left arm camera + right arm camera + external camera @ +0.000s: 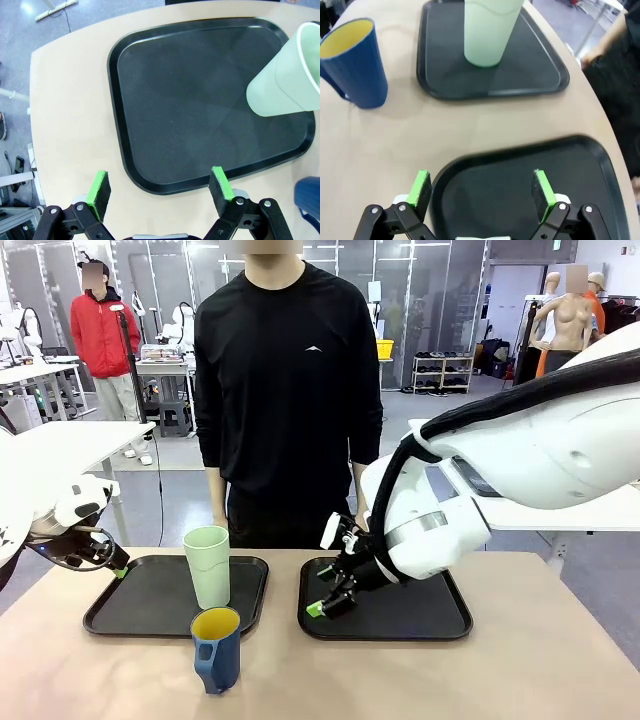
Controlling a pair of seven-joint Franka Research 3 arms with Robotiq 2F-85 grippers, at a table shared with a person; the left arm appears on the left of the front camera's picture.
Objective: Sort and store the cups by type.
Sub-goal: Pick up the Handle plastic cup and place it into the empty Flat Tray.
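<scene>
Two black trays lie side by side on the bench [520, 680]. The pale green tumbler [207, 567] stands upright on the left tray [105, 618], toward that tray's inner side. The dark blue mug [216, 648], yellow inside, stands upright on the bare bench just in front of the left tray's near rim, close to the tumbler but not touching it. In the front view its handle points toward the robot's left.

The left pincer [118, 569] hangs at the outer edge of the left tray, well apart from both cups. In the left wrist view its two green-padded fingers [100, 191] are spread wide with nothing between them. One reaches over the bench and the other over the tray's rim. The tumbler stands at the far corner of that view and a sliver of the mug shows at its edge.

The right pincer [330, 600] sits low over the near left part of the right tray [450, 625]. Whether it touches the tray cannot be told. Its jaws are released and hold nothing, and in the right wrist view the green pads [541, 186] frame bare tray surface. Beyond them the mug and tumbler stand apart from that arm.

A person [288, 390] in a black top stands at the far side of the bench, arms down.
</scene>
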